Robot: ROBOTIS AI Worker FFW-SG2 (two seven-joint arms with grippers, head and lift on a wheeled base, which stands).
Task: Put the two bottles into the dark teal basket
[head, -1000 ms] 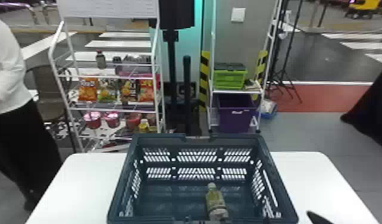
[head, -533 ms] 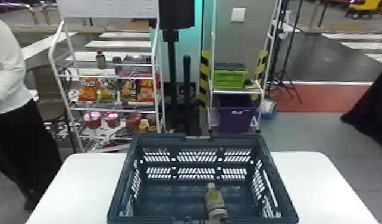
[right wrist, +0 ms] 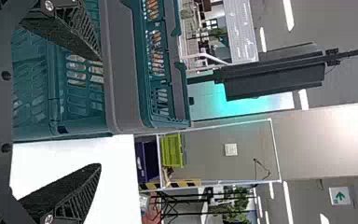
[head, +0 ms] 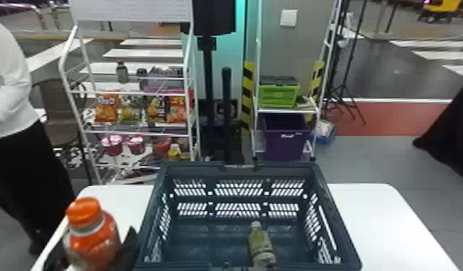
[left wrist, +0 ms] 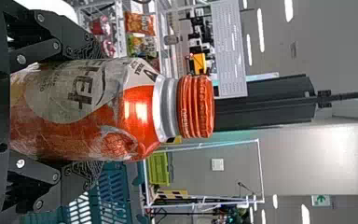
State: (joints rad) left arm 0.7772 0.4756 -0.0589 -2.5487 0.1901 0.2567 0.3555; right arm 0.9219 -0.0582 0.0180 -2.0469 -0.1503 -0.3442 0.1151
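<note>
Orange-capped bottle: lower left of head view, clamped in my left gripper's jaws. I see greenish bottle inside basket, bottom centre, on white table. My right gripper: jaws apart.

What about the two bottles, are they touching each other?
Apart. The head view shows the basket's wall between the orange-capped bottle and the greenish bottle inside.
</note>
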